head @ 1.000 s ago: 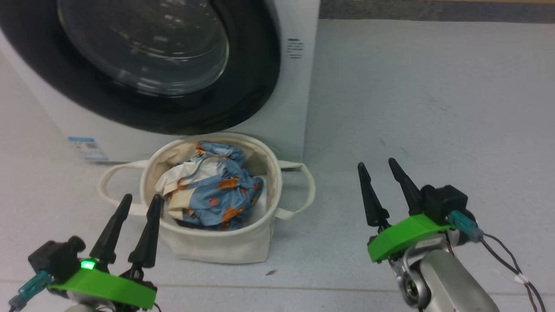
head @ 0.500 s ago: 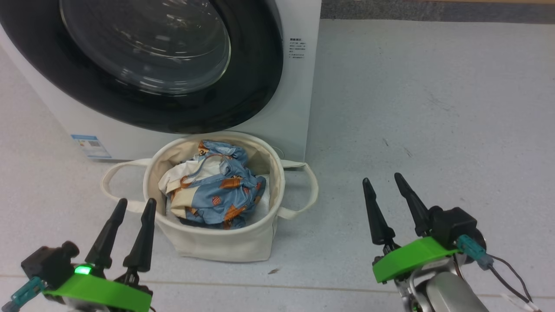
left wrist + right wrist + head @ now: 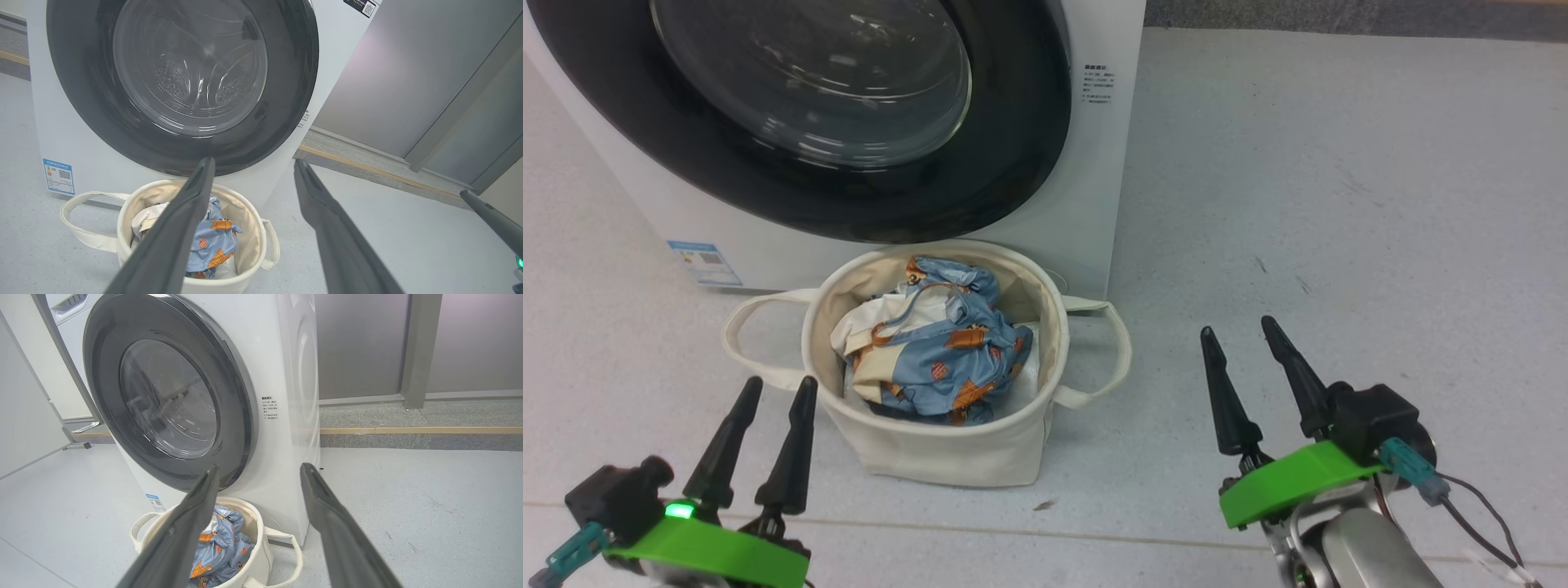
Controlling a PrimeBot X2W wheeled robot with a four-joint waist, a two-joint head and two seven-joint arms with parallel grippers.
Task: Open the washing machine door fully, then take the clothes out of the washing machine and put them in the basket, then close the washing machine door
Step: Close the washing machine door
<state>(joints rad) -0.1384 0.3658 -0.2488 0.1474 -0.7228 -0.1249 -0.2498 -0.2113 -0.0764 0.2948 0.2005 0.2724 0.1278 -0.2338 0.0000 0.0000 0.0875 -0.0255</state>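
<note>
Jaws parted, holding nothing, on left gripper point(image 3: 781, 381) and right gripper point(image 3: 1236, 325). Light blue, orange-printed clothes point(image 3: 939, 347) lie in round cream canvas basket point(image 3: 947, 457), just before white front-loading washing machine point(image 3: 1094, 163); black-rimmed glass door point(image 3: 1013, 147) closed.

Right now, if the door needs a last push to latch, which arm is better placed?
Left, probably. The left gripper is open and faces the washing machine door almost squarely, beside the basket; the right gripper hangs over bare floor, off to the side.

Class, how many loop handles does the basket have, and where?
2: the left handle and the right handle, on opposite sides of the basket in the head view. None looks hidden.
</note>
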